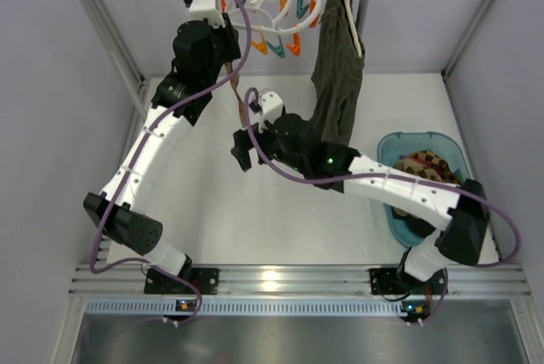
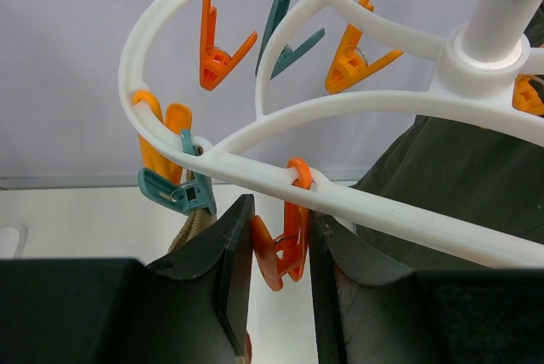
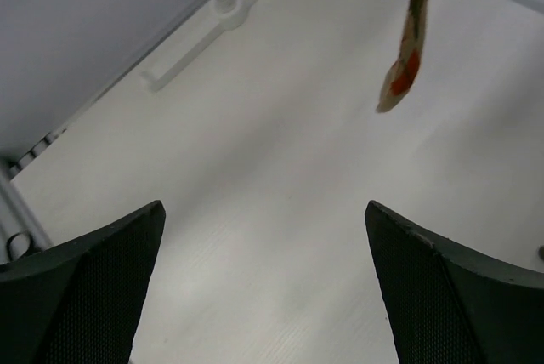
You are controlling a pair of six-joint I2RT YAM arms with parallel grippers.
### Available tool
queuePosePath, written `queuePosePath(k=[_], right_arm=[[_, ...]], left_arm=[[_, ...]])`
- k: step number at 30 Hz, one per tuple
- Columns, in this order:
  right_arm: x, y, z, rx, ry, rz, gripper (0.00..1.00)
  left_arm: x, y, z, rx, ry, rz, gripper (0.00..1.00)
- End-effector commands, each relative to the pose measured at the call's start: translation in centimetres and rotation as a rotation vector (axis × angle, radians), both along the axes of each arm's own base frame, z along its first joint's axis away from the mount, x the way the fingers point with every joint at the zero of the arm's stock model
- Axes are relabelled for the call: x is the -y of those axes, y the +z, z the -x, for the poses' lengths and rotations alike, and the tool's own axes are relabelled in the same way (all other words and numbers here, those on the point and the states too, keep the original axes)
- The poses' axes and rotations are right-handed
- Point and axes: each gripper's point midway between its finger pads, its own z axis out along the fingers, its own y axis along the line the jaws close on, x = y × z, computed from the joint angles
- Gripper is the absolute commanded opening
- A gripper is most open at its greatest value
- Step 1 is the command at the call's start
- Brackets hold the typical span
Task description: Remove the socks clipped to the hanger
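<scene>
The white hanger (image 1: 270, 8) hangs from the rail, its orange and teal clips dangling. My left gripper (image 1: 228, 42) is raised to it. In the left wrist view my left gripper (image 2: 276, 211) is shut on an orange clip (image 2: 287, 249) under the hanger's rim (image 2: 374, 202). Beside it a teal clip (image 2: 181, 195) holds a tan sock (image 2: 192, 230). That sock (image 1: 235, 92) hangs down in the top view. My right gripper (image 1: 246, 139) is open and empty below it. The right wrist view shows the sock's tan, orange and green tip (image 3: 406, 58) above and beyond the open gripper (image 3: 263, 207).
A long olive-green garment (image 1: 338, 83) hangs from the rail right of the hanger, also in the left wrist view (image 2: 459, 185). A teal basket (image 1: 387, 147) at the right holds argyle socks (image 1: 425, 164) and a black one (image 1: 416, 226). Rack posts (image 1: 110, 32) stand at the back.
</scene>
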Motion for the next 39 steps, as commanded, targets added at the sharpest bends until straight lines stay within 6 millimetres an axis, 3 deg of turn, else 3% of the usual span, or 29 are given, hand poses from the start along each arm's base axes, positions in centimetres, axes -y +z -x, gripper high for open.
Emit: queuePosePath(k=[1, 2, 3, 4, 5, 6, 8, 9, 11, 12, 13, 15, 17, 20, 21, 24, 27, 29, 34, 35, 36, 39], right_arm=[[-0.6, 4.3, -7.0, 0.184, -0.165, -0.05, 0.95], [-0.6, 4.0, -8.3, 0.199, -0.182, -0.034, 0.95], [-1.5, 1.9, -9.4, 0.199, -0.174, 0.018, 0.95], [-1.8, 3.3, -10.8, 0.227, -0.186, -0.011, 0.93], [-2.3, 3.0, -11.5, 0.229, -0.179, -0.01, 0.93], [-3.2, 1.2, -12.6, 0.219, -0.175, 0.016, 0.92], [-3.9, 1.9, -14.3, 0.235, -0.176, -0.017, 0.9], [-4.7, 0.3, -15.2, 0.225, -0.17, -0.002, 0.9], [-5.4, 0.9, -16.5, 0.251, -0.168, -0.051, 0.86], [-5.9, -0.8, -17.3, 0.238, -0.168, -0.035, 0.85], [-6.2, 0.0, -17.9, 0.256, -0.174, -0.054, 0.84], [-7.1, -1.0, -18.9, 0.267, -0.184, -0.057, 0.82], [-7.7, -0.6, -19.7, 0.279, -0.178, -0.08, 0.8], [-8.5, -1.2, -21.0, 0.296, -0.19, -0.087, 0.71], [-8.9, -2.4, -21.5, 0.301, -0.196, -0.066, 0.66], [-8.7, -2.8, -22.6, 0.328, -0.243, -0.079, 0.5], [-8.4, -3.2, -22.5, 0.344, -0.259, -0.096, 0.08], [-8.5, -2.5, -22.1, 0.36, -0.255, -0.12, 0.0], [-7.8, -0.8, -20.9, 0.379, -0.248, -0.152, 0.0], [-7.6, 0.2, -20.6, 0.388, -0.247, -0.168, 0.0], [-7.4, -0.2, -20.5, 0.381, -0.246, -0.163, 0.0], [-7.4, 0.2, -19.7, 0.38, -0.213, -0.173, 0.0]], left_arm=[[-0.1, 2.4, 0.4, 0.062, 0.006, 0.036, 0.2], [-0.1, 2.4, 0.4, 0.061, 0.006, 0.038, 0.2], [0.0, 2.4, 0.4, 0.061, 0.006, 0.038, 0.2], [0.0, 2.5, 0.4, 0.064, 0.006, 0.041, 0.2], [0.1, 2.5, 0.5, 0.063, 0.004, 0.045, 0.2], [0.0, 2.6, 0.5, 0.065, 0.004, 0.046, 0.2], [0.1, 2.7, 0.6, 0.064, 0.006, 0.057, 0.2], [0.1, 2.6, 0.5, 0.063, 0.009, 0.058, 0.2], [0.2, 2.7, 0.7, 0.065, 0.004, 0.063, 0.2], [0.2, 2.6, 0.7, 0.062, 0.007, 0.061, 0.2], [0.3, 2.7, 0.7, 0.063, 0.007, 0.064, 0.2], [0.4, 2.6, 0.8, 0.061, 0.007, 0.066, 0.2], [0.6, 2.6, 0.9, 0.059, 0.002, 0.072, 0.2], [0.8, 2.7, 1.2, 0.06, 0.001, 0.076, 0.2], [0.8, 2.7, 1.2, 0.061, 0.002, 0.08, 0.2], [1.0, 2.9, 1.5, 0.063, -0.004, 0.081, 0.2], [1.1, 3.0, 1.7, 0.068, -0.009, 0.079, 0.2], [1.2, 3.1, 1.8, 0.069, -0.012, 0.077, 0.22], [1.0, 3.6, 3.2, 0.08, -0.029, 0.074, 0.7], [0.2, 3.9, 4.1, 0.088, -0.017, 0.079, 0.91], [-0.2, 3.8, 4.6, 0.088, -0.006, 0.081, 0.98], [-2.3, 3.9, 7.0, 0.098, 0.044, 0.106, 0.98]])
